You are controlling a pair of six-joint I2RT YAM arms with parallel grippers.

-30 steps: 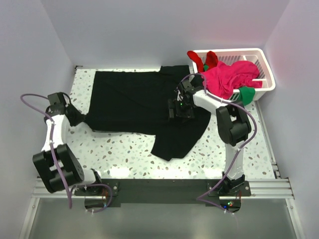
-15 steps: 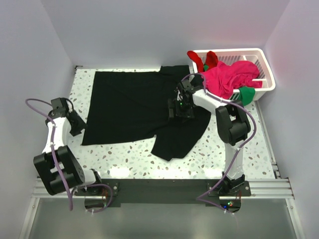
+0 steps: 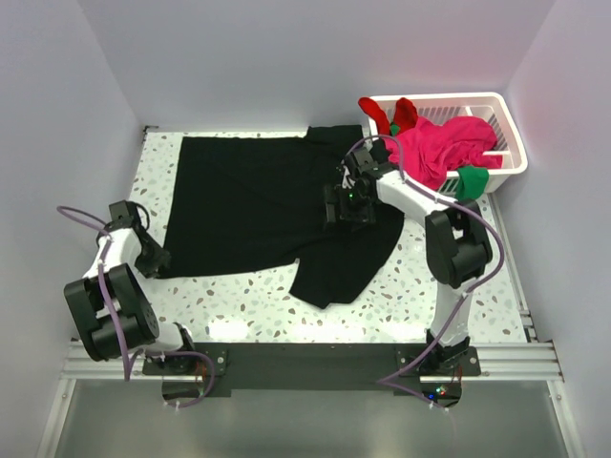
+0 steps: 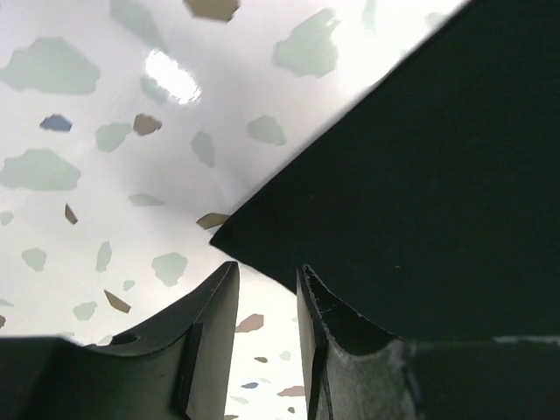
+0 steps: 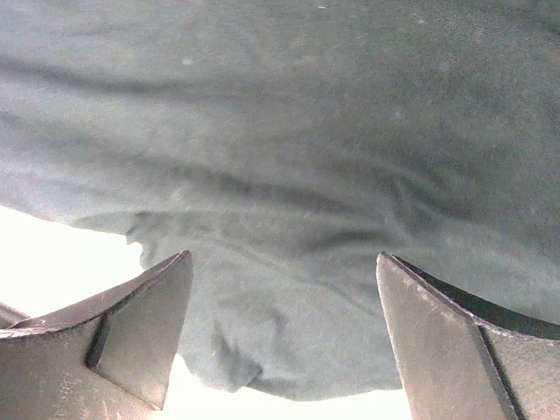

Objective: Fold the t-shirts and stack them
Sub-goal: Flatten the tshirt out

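- The left gripper (image 4: 267, 273) is narrowly parted and empty, with the hem corner of the black t-shirt (image 4: 420, 166) just ahead of its tips on the table (image 4: 105, 114).
- The right gripper (image 5: 282, 262) hangs wide and empty over the shirt's rumpled right side.
- That bunched part likely needs flattening before any fold, and each pinch should take edge cloth only.
- The other t-shirts (image 3: 444, 143) lie heaped in the basket (image 3: 511, 134).

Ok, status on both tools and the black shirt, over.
Left tool open, empty, at black t-shirt corner. Right tool open above it. Shirt spread, unfolded. Nothing blocking.
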